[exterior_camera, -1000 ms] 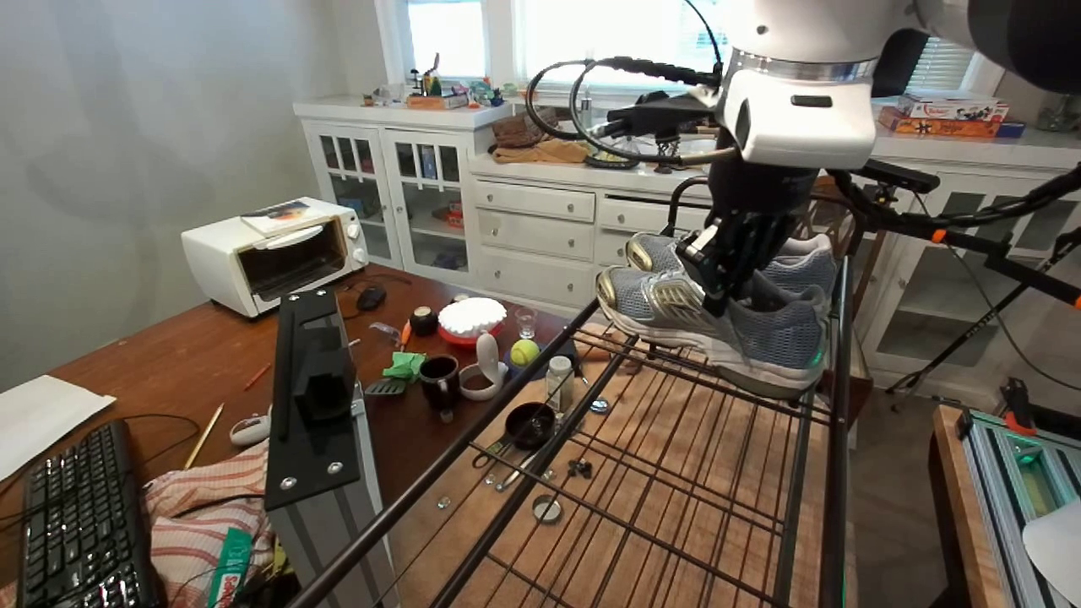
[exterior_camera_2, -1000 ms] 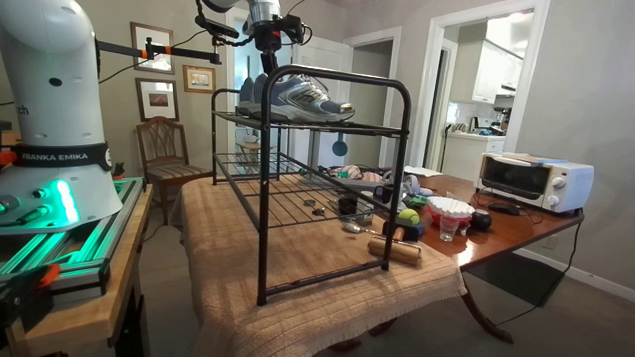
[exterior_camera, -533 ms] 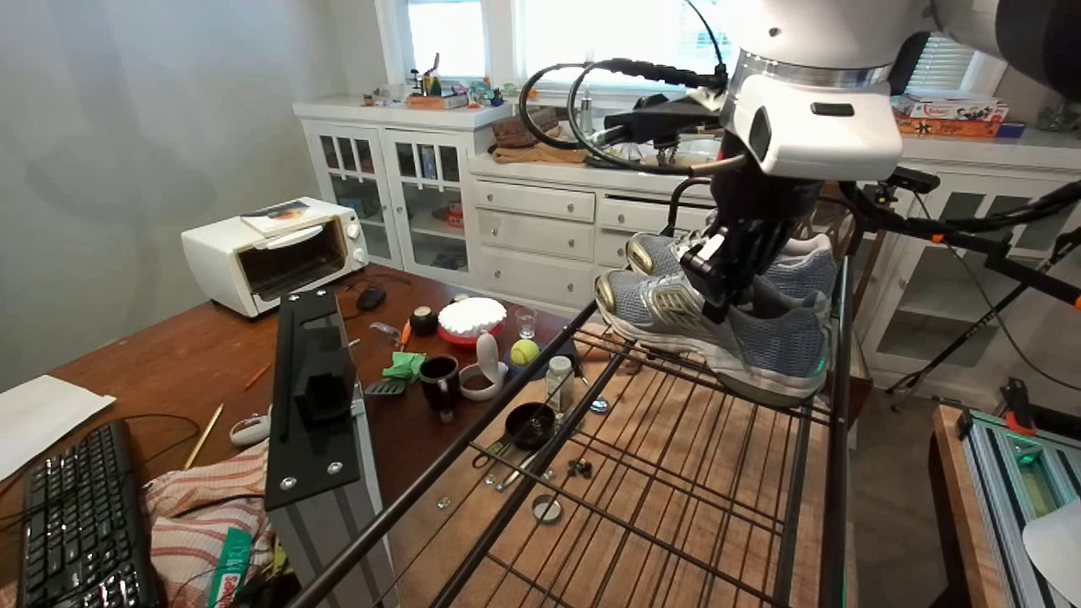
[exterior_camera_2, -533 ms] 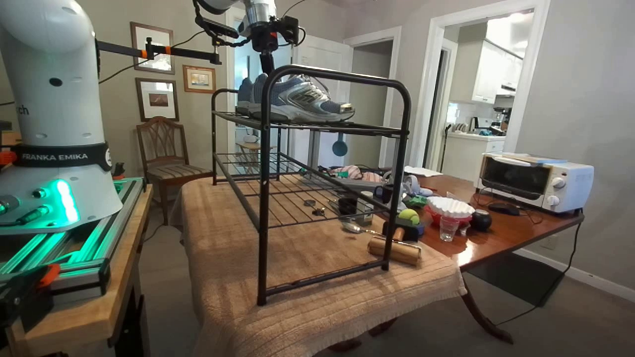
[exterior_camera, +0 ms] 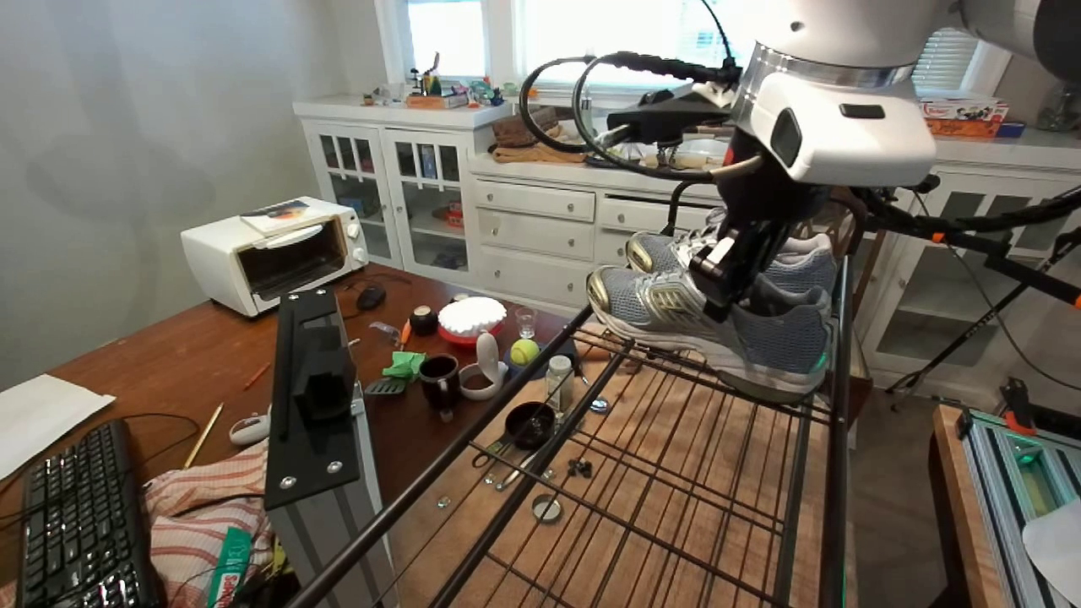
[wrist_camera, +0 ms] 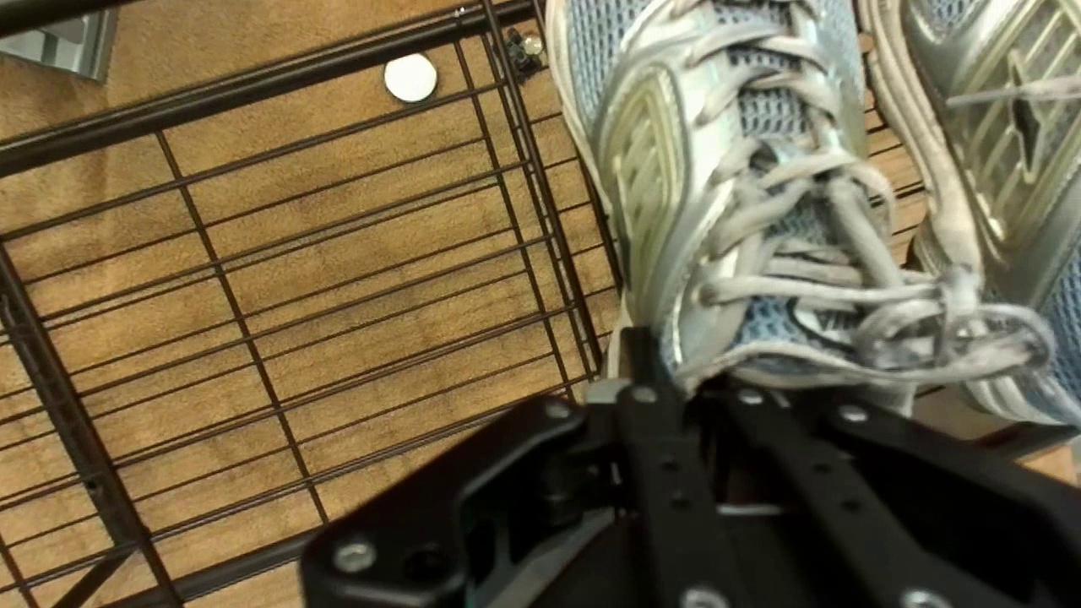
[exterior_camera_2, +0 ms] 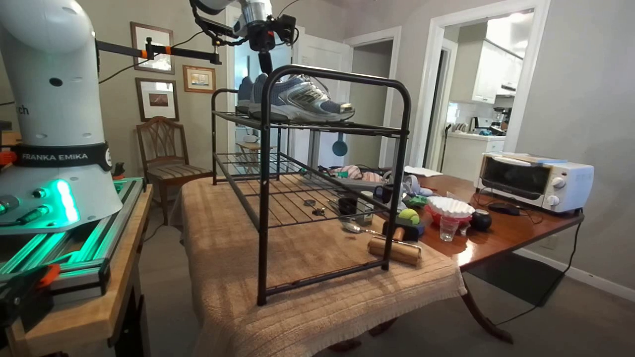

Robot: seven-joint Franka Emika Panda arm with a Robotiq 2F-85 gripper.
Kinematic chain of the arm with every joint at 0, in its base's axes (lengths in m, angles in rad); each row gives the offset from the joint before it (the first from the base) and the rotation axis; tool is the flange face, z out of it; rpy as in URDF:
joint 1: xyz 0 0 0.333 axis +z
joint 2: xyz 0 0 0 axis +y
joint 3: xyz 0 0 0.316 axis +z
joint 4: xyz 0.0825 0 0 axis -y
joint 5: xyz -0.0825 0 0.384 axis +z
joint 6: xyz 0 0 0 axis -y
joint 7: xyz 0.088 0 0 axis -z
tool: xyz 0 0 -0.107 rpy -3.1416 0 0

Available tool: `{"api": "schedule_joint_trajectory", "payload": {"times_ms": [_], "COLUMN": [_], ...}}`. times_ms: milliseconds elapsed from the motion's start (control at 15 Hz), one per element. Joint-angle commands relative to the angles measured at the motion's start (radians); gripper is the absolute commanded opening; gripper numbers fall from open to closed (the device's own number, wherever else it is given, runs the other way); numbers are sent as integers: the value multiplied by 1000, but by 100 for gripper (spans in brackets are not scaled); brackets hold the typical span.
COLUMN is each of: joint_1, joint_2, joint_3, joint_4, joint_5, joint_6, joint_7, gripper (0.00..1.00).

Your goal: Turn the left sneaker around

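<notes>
The surface is polished brown wood, a white toaster oven at one corner, a black mouse near it. A tan towel drapes over the edge at one end, a black rack standing on it.

Reads FRANKA EMIKA in white capitals across a black band around the white robot arm, in an exterior view. Shows only "ch" in dark letters higher up on the same arm.

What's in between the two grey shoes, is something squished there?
In the wrist view, nothing but a narrow strip of wire rack, tan cloth underneath, shows between the left sneaker and its twin; the left one's lace loops flop across.
</notes>
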Motion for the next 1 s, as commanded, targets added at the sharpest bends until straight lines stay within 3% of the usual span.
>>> {"api": "schedule_joint_trajectory", "payload": {"times_ms": [0, 333, 667, 733, 800, 933], "joint_1": [4, 9, 4, 3, 3, 2], "joint_2": [-36, -40, -46, -45, -45, -44], "joint_3": [-6, -21, -19, -19, -18, -18], "joint_4": [-37, -44, -61, -63, -65, -66], "joint_5": [-51, -29, -33, -28, -29, -27], "joint_6": [44, 64, 101, 104, 107, 111], "joint_7": [-64, -168, -189, -181, -180, -178], "gripper": [2, 2, 2, 5, 35, 40]}}
